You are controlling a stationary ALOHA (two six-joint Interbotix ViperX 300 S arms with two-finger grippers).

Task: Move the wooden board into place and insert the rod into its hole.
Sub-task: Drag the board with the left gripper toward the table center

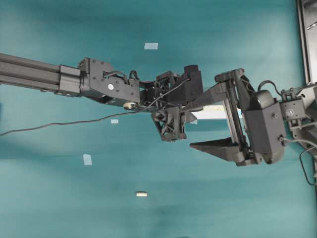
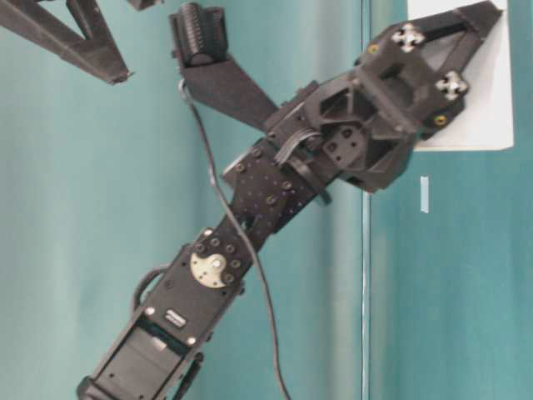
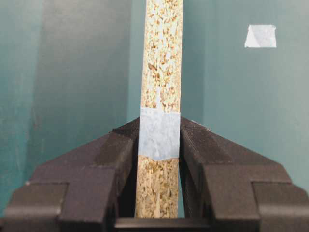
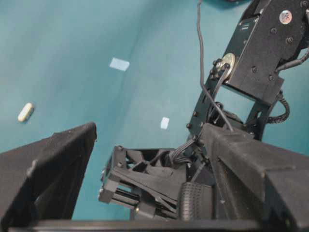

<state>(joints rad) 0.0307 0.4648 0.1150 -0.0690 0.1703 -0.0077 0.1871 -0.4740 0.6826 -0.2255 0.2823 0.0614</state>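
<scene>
This looks like a robotics lab set up for tests – not a home or a shop. Two black robot arms, the left arm (image 1: 59, 79) and the right arm (image 1: 267, 124), with bare screws and loose cables work over a plain teal surface (image 1: 59, 198). Small light-blue tape patches (image 1: 87, 159) are stuck on it as markers – nothing domestic or for sale is visible

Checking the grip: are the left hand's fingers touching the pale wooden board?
Touching: the left wrist view shows both fingers pressed against the pale wooden board's sides.
</scene>
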